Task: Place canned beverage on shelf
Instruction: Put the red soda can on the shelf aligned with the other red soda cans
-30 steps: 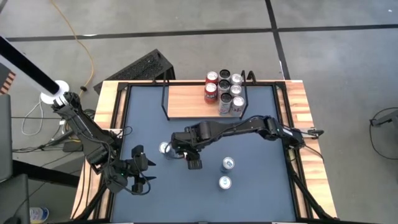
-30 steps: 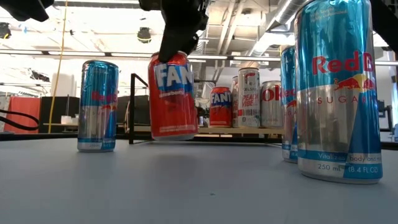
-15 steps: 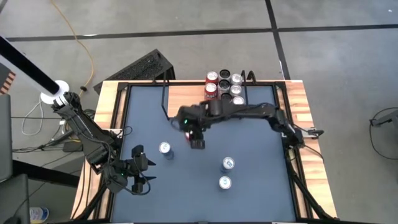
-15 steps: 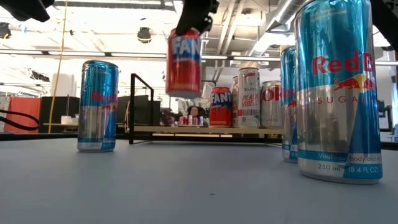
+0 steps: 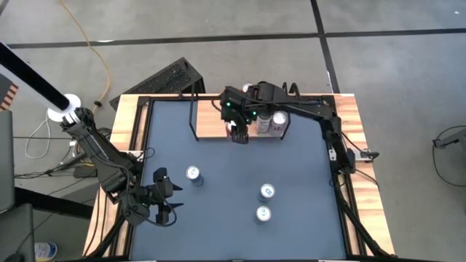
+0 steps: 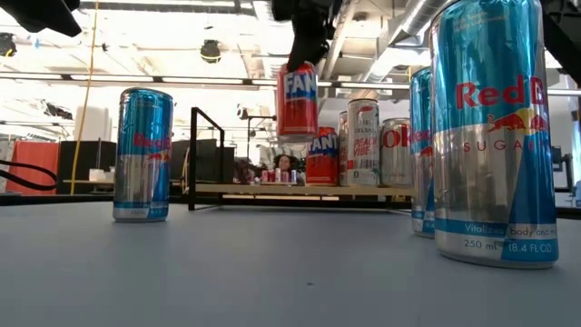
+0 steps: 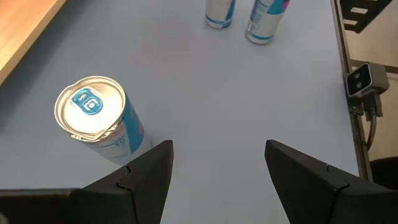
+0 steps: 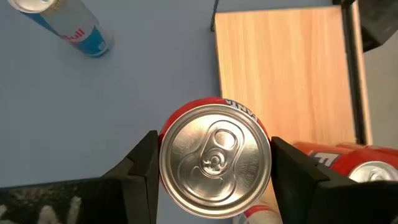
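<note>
My right gripper (image 5: 239,131) is shut on a red Fanta can (image 6: 298,100), whose top shows in the right wrist view (image 8: 214,158). It hangs over the near edge of the shelf (image 5: 215,120), a light-wood board with a black wire frame. It is just left of the several cans (image 5: 266,109) standing on the shelf's right end. The arm hides part of the can in the high view. My left gripper (image 5: 171,207) is open and empty at the table's near left, next to a blue can (image 7: 93,121). My right gripper pinches the red can's upper wall (image 8: 166,163) between its two fingers (image 8: 140,168), one on each side just below the rim. The fingers come from above and point down. The can hangs upright, lifted clear of the table and the shelf.
Three blue Red Bull cans stand upright on the dark table top: one at mid left (image 5: 193,173) and two at the near right (image 5: 266,191) (image 5: 263,213). The left part of the shelf board (image 8: 280,74) is bare. Black frame posts (image 5: 193,109) stand at the shelf's ends.
My right gripper has carried the red can from the table's middle toward the far edge and a little right, over the shelf's near edge. The can has risen from just above the table and has gone from slightly tilted to upright.
</note>
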